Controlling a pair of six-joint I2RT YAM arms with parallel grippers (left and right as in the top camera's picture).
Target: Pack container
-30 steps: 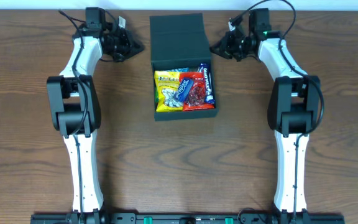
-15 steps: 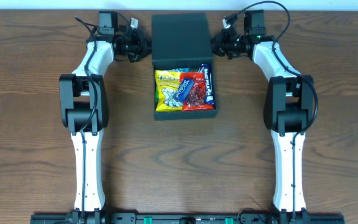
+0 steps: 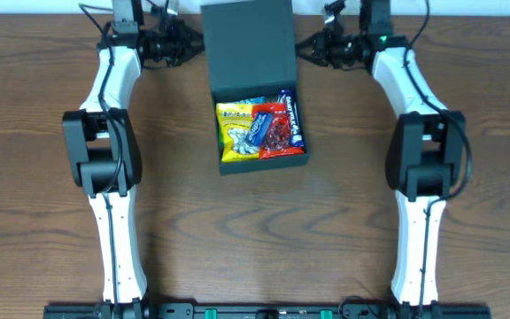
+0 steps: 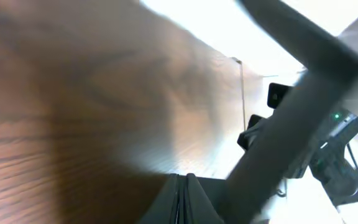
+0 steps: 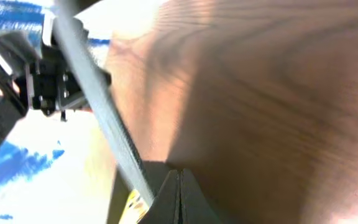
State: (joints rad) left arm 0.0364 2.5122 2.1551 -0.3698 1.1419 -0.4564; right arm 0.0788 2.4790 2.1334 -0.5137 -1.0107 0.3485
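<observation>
Both the left gripper [image 3: 189, 46] and right gripper [image 3: 311, 50], clenched empty, are swinging the lid [image 3: 248, 42] higher; the full container [image 3: 264, 164] is closing.

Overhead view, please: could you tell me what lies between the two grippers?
The raised lid of the container stands between the left gripper and the right gripper, clearest in the overhead view.
</observation>
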